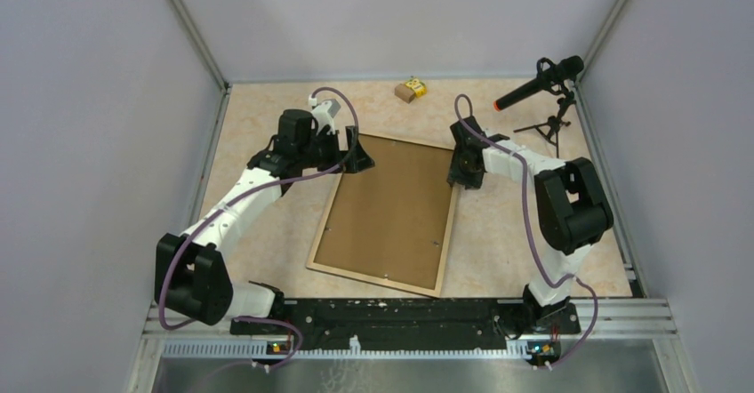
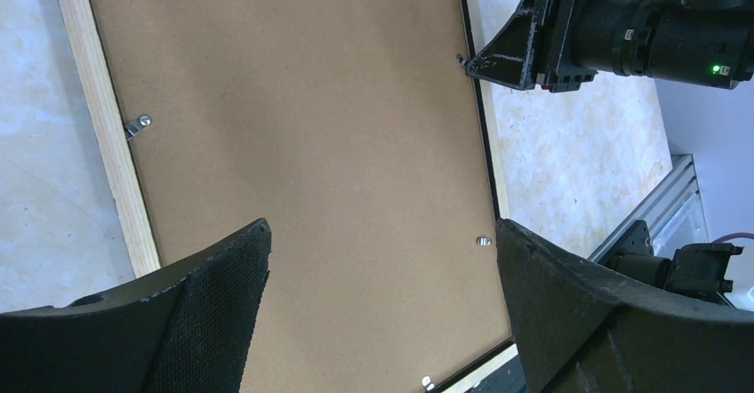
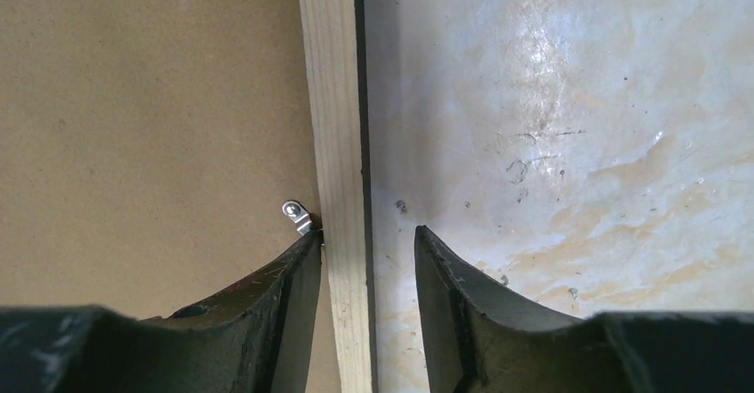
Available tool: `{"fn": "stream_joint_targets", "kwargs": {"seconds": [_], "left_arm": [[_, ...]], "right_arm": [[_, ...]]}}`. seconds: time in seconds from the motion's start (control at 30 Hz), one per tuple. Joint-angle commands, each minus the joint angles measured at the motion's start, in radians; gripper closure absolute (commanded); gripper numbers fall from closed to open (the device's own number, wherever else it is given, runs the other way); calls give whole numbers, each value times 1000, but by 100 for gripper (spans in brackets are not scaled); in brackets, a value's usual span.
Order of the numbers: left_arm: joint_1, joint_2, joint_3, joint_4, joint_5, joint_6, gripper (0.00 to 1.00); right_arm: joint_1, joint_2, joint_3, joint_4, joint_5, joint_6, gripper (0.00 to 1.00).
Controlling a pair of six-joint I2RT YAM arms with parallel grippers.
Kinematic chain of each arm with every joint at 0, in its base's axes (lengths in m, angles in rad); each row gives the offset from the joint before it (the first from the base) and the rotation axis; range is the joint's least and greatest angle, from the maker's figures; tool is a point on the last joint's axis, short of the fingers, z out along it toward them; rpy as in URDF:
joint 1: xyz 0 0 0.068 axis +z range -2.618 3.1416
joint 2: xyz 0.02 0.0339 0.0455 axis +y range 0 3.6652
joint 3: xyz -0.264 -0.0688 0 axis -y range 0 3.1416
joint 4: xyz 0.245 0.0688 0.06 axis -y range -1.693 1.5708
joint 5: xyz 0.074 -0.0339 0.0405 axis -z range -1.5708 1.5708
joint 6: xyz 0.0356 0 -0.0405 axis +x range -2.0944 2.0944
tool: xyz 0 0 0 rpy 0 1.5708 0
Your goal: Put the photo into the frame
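frame (image 3: 333,100) face-down | left claw (image 2: 382,233) released above it | right claw (image 3: 366,233) parted astride rim

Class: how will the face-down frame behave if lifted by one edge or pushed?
Probably stiff: the frame, wood-rimmed with a backing board, looks rigid. Being wide and thin, it may swing when held by one edge. The table looks glossy, so a push likely slides it.

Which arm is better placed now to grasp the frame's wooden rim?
The right. The right gripper straddles the rim of the frame, one jaw each side, beside a metal clip. The left gripper hangs wide open over the backing board, gripping nothing.
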Motion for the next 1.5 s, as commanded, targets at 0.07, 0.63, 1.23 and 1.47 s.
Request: {"fn": "stream_joint_targets", "kwargs": {"seconds": [0.07,0.63,1.23,1.47], "left_arm": [[1,8,-5,45,17,9,1],[6,10,-7,49,21,7,2],[7,9,-8,50,24,6,2],[7,7,-10,52,22,7,1]], "right_arm": [[-8,53,-14,101,52,-67,56],[-8,29,-12,104,13,-86,51],[-8,-12,-33,109,-42,-113,43],[-7,39,-8,110,-31,-115,44]]}}
